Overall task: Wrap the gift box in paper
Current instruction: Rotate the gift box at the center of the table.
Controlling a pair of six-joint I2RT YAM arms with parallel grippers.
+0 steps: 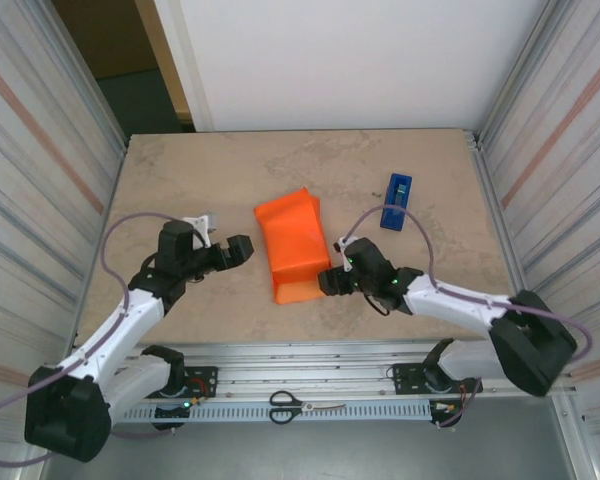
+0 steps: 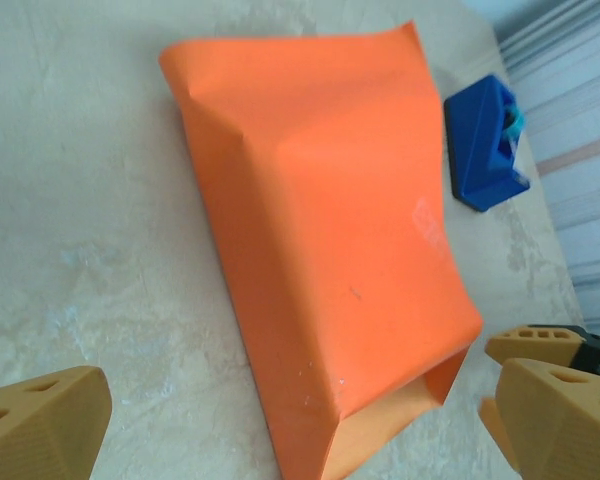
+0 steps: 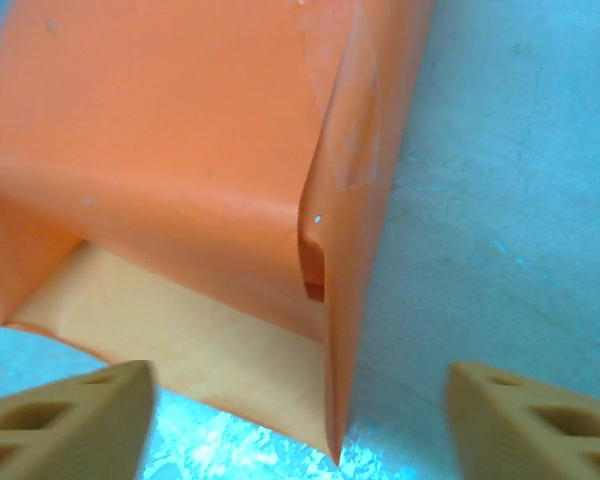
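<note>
Right gripper (image 1: 330, 281) sits low at the near right corner of the wrapped bundle. Its 2 tan fingers (image 3: 65, 420) are spread wide and hold nothing, and the open mouth of the sleeve is just ahead of them. The left gripper (image 1: 242, 248) is on the other side, just beside the bundle's left edge, with its jaws also wide apart and empty.

Between the 2 grippers lies the paper (image 1: 292, 240), folded over into a flat tube in the middle of the table (image 1: 180, 180). A seam runs down its right side, and a glossy patch there looks like tape (image 3: 355, 150). The gift box is covered by the wrap and is judged to sit inside it. A dark red sliver (image 3: 313, 278) in the seam gap may be the box's side, but that cannot be told for sure. The near end gapes open and shows the paler inside of the sheet, while the far end flares loosely. The blue tape dispenser (image 1: 397, 201) stands well apart to the right.

The body wrap looks done, so the step in hand appears to be closing the ends. The next move likely calls for 1 gripper to press the bundle still. The other should then crease the near flaps inward against the box edge without tearing the thin sheet or sliding the box out of the far end. Tape would follow.
</note>
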